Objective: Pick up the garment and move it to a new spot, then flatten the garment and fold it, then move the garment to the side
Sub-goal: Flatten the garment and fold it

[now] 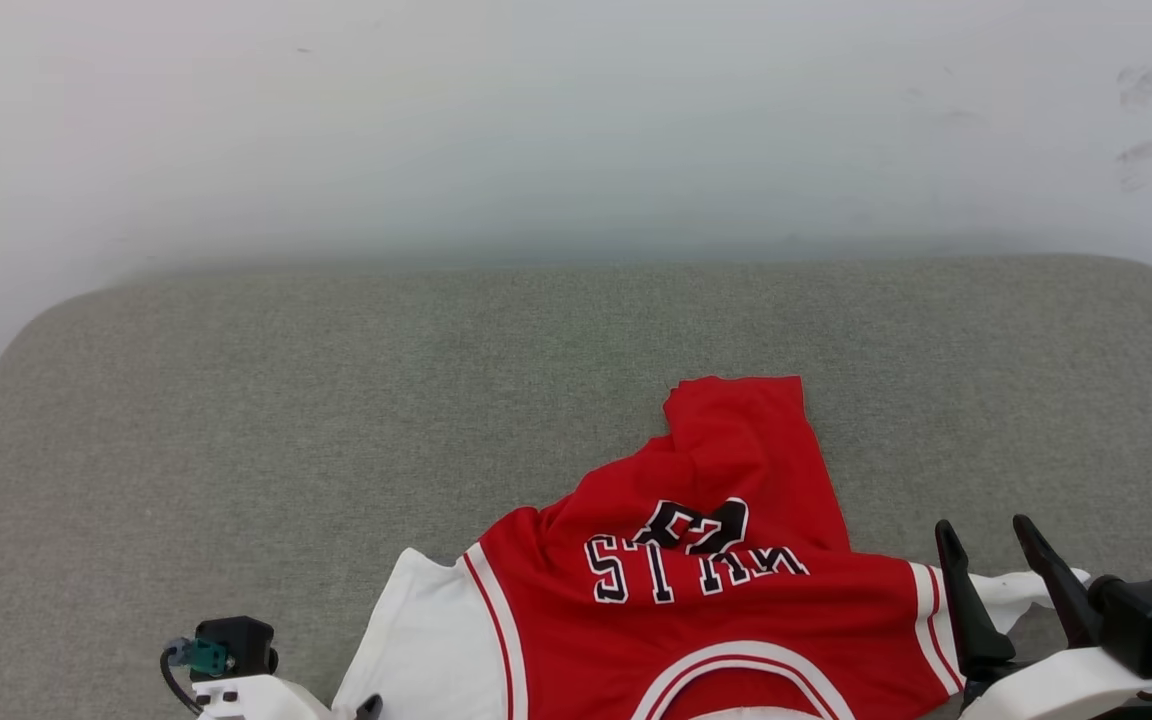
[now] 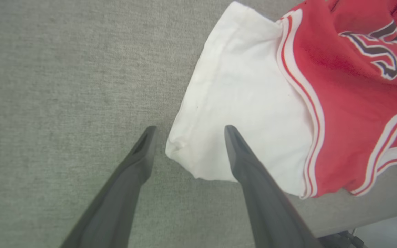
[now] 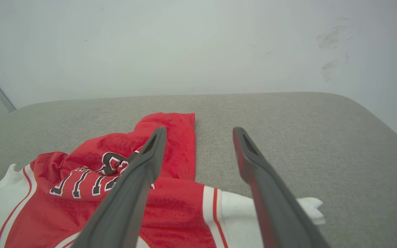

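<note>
The garment [image 1: 716, 640], a red jersey with white sleeves and black lettering, lies crumpled at the near edge of the grey padded surface [image 1: 336, 400], its lower part bunched toward the back. My left gripper [image 2: 189, 130] is open just above the corner of the white sleeve [image 2: 240, 103], one finger over grey fabric and the other over the sleeve. My right gripper [image 1: 988, 535] is open at the garment's other white sleeve [image 3: 240, 210], its fingers [image 3: 150, 162] pointing along the surface above the cloth. Neither holds anything.
A white wall [image 1: 536, 120] with scuff marks stands behind the padded surface. The surface has rounded far corners, and its near edge [image 2: 374, 210] runs close to the garment's collar. Bare grey fabric spreads to the left, right and back of the garment.
</note>
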Motion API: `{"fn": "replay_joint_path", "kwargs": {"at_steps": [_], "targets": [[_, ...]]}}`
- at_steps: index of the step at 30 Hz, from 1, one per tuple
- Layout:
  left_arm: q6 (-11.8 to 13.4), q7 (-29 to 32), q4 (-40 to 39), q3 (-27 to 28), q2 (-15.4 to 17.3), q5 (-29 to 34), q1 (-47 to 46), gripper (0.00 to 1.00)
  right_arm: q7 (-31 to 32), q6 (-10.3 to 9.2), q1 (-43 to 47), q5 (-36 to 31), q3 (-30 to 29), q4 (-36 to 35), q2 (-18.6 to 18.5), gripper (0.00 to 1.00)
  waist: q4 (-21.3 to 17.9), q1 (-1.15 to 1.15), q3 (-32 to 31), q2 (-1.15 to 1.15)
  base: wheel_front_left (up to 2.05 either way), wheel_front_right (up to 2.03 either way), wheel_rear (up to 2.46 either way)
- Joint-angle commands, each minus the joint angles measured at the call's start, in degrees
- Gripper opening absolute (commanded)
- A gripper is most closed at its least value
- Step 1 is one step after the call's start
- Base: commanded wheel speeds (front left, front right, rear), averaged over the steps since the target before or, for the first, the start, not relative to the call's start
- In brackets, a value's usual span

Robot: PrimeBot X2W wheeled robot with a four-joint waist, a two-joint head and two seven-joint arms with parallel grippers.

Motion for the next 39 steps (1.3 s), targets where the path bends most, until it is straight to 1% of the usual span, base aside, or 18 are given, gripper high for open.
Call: {"fn": "replay_joint_path", "kwargs": {"at_steps": [1, 3, 6, 8, 12, 13, 14, 15, 16, 18, 19, 22, 26, 29, 33, 36, 37, 39], "targets": [[0.07, 2.42, 0.02, -0.4, 0.73, -0.85, -0.26, 1.0, 0.22, -0.04, -0.01, 0.59, 0.17, -0.27, 0.28, 1.0, -0.24, 0.0, 0.38, 0.0, 0.0, 0.0, 0.0], [0.22, 6.02, 0.17, -1.1, 1.38, -1.4, -0.64, 1.0, 0.2, -0.04, -0.27, 0.7, 0.23, -0.33, 0.31, 1.0, -0.46, 0.0, 0.86, 0.0, 0.0, 0.0, 0.0], [0.32, 8.96, 1.14, -2.03, 2.04, -1.53, -1.46, 1.0, 0.19, -0.04, -0.63, 1.13, 0.26, -0.11, 0.41, 1.0, -0.71, 0.0, 1.72, 0.0, 0.0, 0.0, 0.0], [-0.4, 10.17, 2.21, -2.91, 1.97, -1.28, -2.64, 1.0, 0.16, -0.04, -0.92, 1.39, 0.07, -0.13, 0.43, 1.0, -0.68, 0.0, 2.72, 0.0, 0.0, 0.0, 0.0], [-3.04, 14.45, 4.97, -6.56, 0.78, -1.26, -5.09, 1.0, 0.18, -0.04, -1.57, 1.83, -0.4, 0.21, 0.49, 1.0, -0.78, 0.0, 4.63, 0.0, 0.0, 0.0, 0.0], [-3.76, 15.75, 5.57, -7.79, 0.2, -1.23, -5.38, 0.64, 0.3, -0.04, -1.74, 1.76, -0.6, 0.46, 0.5, 1.0, -0.85, 0.0, 4.91, 0.0, 0.0, 0.0, 0.0], [-4.29, 16.8, 6.17, -8.71, -0.46, -1.34, -5.67, 0.42, 0.36, -0.04, -1.94, 1.78, -0.68, 0.62, 0.49, 1.0, -0.93, 0.0, 5.14, 0.0, 0.0, 0.0, 0.0], [-4.74, 17.42, 6.73, -9.4, -0.98, -1.33, -5.93, 0.15, 0.5, -0.04, -2.08, 1.9, -0.8, 0.85, 0.5, 1.0, -1.04, 0.0, 5.3, 0.0, 0.0, 0.0, 0.0], [-5.04, 17.69, 7.21, -9.88, -1.36, -1.3, -6.24, 0.0, 0.73, -0.04, -2.17, 1.92, -0.94, 1.01, 0.5, 1.0, -1.14, 0.0, 5.43, 0.0, 0.0, 0.0, 0.0], [-5.18, 17.12, 7.8, -10.1, -1.73, -1.22, -6.77, 0.0, 1.15, -0.04, -2.33, 2.4, -1.27, 1.46, 0.51, 1.0, -1.28, 0.0, 5.59, 0.0, 0.0, 0.0, 0.0], [-4.91, 15.07, 7.95, -9.37, -1.36, -0.51, -7.3, 0.0, 2.07, -0.04, -2.31, 3.12, -1.94, 1.82, 0.4, 1.0, -1.34, 0.0, 5.53, 0.0, 0.0, 0.0, 0.0], [-3.9, 11.53, 7.13, -7.65, -1.17, -0.26, -7.07, 0.0, 4.34, -0.04, -1.35, 4.7, -3.58, 2.9, -0.77, 1.0, -1.15, 0.0, 4.83, 0.0, 0.0, 0.0, 0.0], [-2.04, 6.58, 3.79, -5.37, -0.25, 0.59, -5.71, 0.0, 9.21, -0.04, 0.07, 6.8, -7.74, 4.88, -2.62, 1.0, -0.28, 0.0, 4.04, 0.0, 0.0, 0.0, 0.0], [-0.68, 3.83, 0.58, -4.16, -0.02, 1.02, -4.19, 0.0, 14.2, -0.04, 0.71, 8.31, -10.76, 6.93, -4.59, 1.0, 0.58, 0.0, 3.79, 0.0, 0.0, 0.0, 0.0], [0.64, 1.7, -4.03, -3.62, 0.29, 1.96, -2.92, 0.0, 19.93, -0.04, -0.73, 9.75, -13.32, 8.62, -7.13, 1.0, 1.56, 0.0, 3.83, 0.0, 0.0, 0.0, 0.0], [1.19, 1.06, -7.08, -3.5, 0.13, 2.1, -2.58, 0.0, 23.82, -0.04, -3.1, 10.68, -13.44, 10.17, -9.62, 1.0, 2.34, 0.0, 4.35, 0.0, 0.0, 0.0, 0.0], [1.19, 1.06, -7.08, -3.5, 0.13, 2.1, -2.58, 0.0, 23.82, -0.04, -3.1, 10.68, -13.44, 10.17, -9.62, 1.0, 2.34, 0.0, 4.35, 0.0, 0.0, 0.0, 0.0], [1.66, 0.88, -9.13, -3.52, 0.22, 2.5, -3.0, 0.0, 25.77, -0.04, -4.84, 11.31, -13.07, 11.31, -11.29, 1.0, 2.81, 0.0, 4.93, 0.0, 0.0, 0.0, 0.0]]}}
